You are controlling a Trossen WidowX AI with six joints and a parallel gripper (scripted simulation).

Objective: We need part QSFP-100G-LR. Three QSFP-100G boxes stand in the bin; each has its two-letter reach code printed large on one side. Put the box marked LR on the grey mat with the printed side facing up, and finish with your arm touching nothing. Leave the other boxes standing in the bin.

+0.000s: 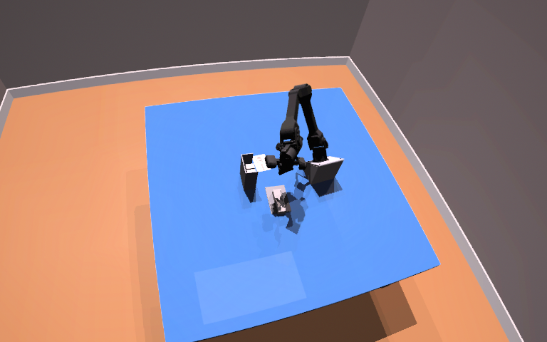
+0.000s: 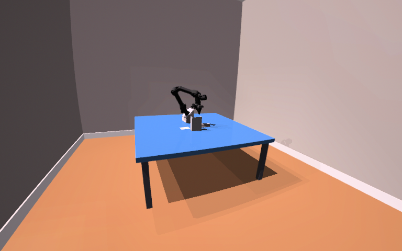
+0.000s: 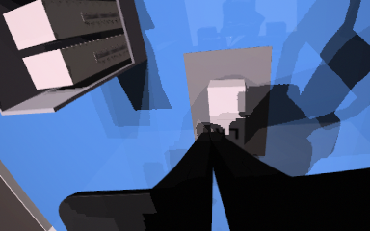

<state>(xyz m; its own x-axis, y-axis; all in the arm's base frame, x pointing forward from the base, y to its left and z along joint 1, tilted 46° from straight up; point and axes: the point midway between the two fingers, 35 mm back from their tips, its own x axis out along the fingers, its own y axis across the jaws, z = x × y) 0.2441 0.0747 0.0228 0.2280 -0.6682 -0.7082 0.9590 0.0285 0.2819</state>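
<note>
Seen from above, nearest the desk's [image 1: 201, 225] [image 2: 166, 141] [image 3: 96, 164] bottom edge, the box [image 1: 277, 194] [image 3: 226, 98] lies on the grey mat [image 1: 268, 194] [image 3: 198, 69]. Beyond, towards the left edge, stands the bin [image 1: 248, 181] [image 2: 196, 123] [image 3: 29, 108]; the fingers [image 1: 284, 169] [image 2: 199, 112] are clenched, empty.

Blue table [image 1: 226, 225] [image 2: 189, 141], dark legs [image 2: 146, 184]. Orange floor [image 1: 72, 201] [image 2: 88, 189]. Walls grey-brown [image 1: 169, 35] [image 2: 154, 50], one paler [image 2: 320, 73]; light skirting [image 1: 439, 201] [image 2: 349, 174] along their foot.
</note>
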